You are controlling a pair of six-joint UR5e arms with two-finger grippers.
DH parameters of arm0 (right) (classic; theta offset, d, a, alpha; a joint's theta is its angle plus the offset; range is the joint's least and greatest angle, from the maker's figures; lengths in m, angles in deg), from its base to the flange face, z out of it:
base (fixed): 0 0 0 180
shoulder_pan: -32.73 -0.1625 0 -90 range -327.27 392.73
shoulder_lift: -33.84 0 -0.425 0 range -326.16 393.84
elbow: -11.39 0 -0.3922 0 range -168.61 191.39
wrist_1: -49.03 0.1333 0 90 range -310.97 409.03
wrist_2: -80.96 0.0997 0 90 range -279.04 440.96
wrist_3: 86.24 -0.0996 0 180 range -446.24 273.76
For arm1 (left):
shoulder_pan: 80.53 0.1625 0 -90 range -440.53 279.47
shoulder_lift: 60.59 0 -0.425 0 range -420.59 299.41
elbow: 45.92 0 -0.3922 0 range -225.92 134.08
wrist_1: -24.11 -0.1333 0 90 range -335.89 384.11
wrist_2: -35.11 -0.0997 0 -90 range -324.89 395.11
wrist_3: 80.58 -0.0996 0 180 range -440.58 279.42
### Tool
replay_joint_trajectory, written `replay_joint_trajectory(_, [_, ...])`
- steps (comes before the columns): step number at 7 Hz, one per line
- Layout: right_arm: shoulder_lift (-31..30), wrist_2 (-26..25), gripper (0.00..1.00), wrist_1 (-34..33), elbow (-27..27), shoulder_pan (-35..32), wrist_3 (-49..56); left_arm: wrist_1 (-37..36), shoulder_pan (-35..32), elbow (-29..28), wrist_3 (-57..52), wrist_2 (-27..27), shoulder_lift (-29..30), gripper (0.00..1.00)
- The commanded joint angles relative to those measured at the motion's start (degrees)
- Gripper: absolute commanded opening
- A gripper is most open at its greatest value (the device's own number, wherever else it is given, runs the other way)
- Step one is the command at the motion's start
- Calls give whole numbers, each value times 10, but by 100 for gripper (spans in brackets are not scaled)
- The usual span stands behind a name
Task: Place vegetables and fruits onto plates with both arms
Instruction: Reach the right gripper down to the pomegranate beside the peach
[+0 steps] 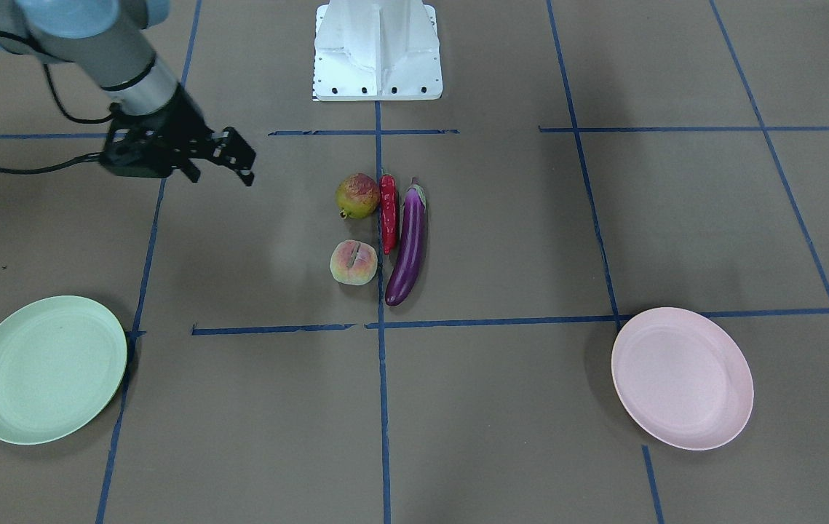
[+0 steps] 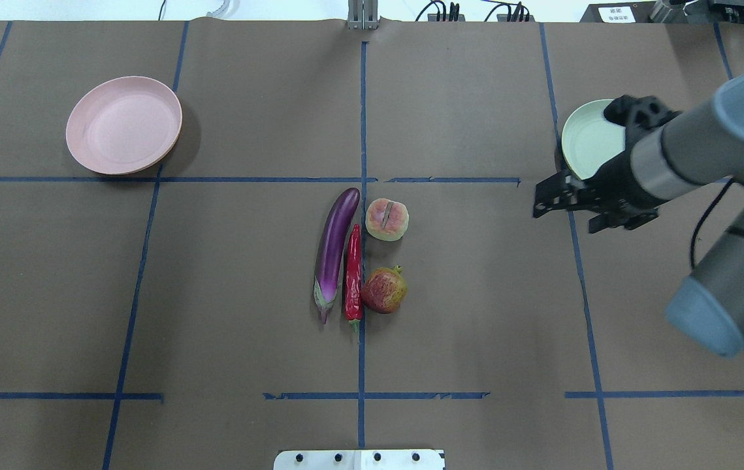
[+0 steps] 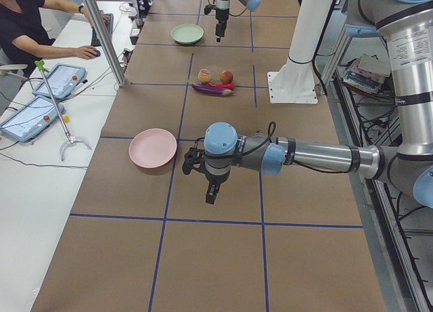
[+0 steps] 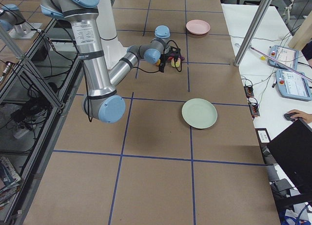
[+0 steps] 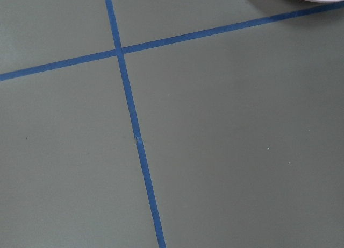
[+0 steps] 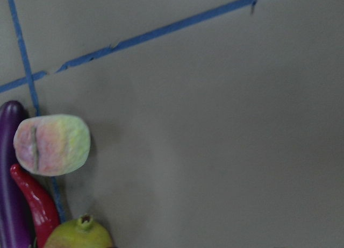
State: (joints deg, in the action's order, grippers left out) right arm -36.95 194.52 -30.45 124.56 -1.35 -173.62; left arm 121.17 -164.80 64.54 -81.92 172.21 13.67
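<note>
The purple eggplant [image 1: 410, 244], red chili pepper [image 1: 389, 211], pomegranate [image 1: 357, 195] and peach [image 1: 354, 262] lie close together at the table's middle. They also show in the overhead view: eggplant [image 2: 334, 251], chili [image 2: 353, 274], pomegranate [image 2: 384, 290], peach [image 2: 387, 219]. The green plate [image 1: 46, 369] and the pink plate [image 1: 682, 377] are both empty. My right gripper [image 1: 222, 175] hovers open and empty beside the fruits, on the green plate's side. My left gripper [image 3: 211, 193] hangs over bare table near the pink plate [image 3: 153, 147]; it is open and empty.
The white base block [image 1: 378, 51] stands at the robot's edge of the table. Blue tape lines cross the brown table cover. In the overhead view my right arm covers part of the green plate [image 2: 587, 140]. An operator sits at a side desk [image 3: 27, 21].
</note>
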Motion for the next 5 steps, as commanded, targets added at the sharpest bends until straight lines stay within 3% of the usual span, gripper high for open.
replay_joint_trajectory(1, [146, -99, 100, -3, -133, 88, -168, 1, 4, 0, 0, 1, 0, 100])
replay_joint_trajectory(5, [167, -105, 100, -6, -166, 101, -203, 9, 4, 1, 0, 7, 0, 100])
